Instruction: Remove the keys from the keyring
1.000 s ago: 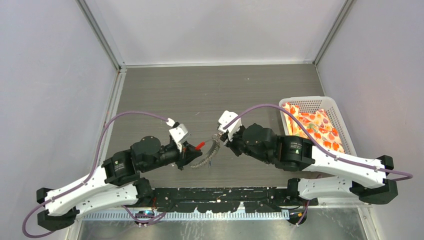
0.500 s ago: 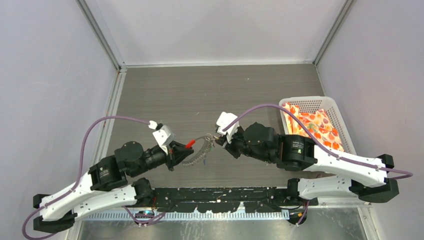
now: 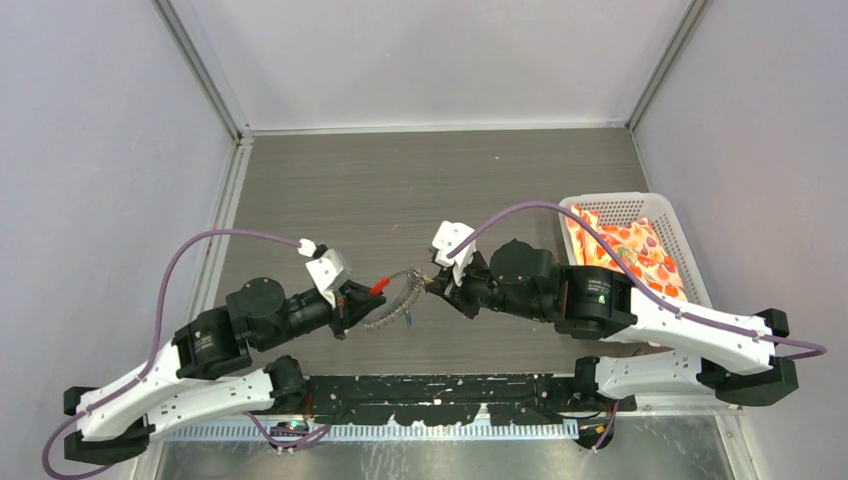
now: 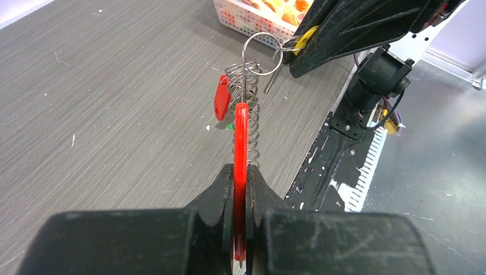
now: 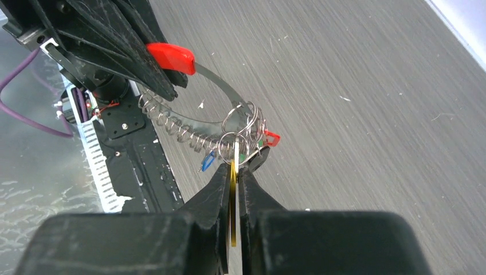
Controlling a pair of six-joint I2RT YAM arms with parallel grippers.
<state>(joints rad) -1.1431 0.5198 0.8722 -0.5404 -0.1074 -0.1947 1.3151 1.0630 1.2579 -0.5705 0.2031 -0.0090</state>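
Left end effector [image 4: 240, 175] farther left; keyring [image 4: 241, 132] coiled, grey, red-ended.

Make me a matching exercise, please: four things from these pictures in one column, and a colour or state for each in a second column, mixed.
1 left gripper
2 right gripper
3 blue key
4 basket

a white
b shut on yellow key
c hangs from keyring
d shut on keyring's red part

Pairs: 1-d, 2-b, 3-c, 4-a
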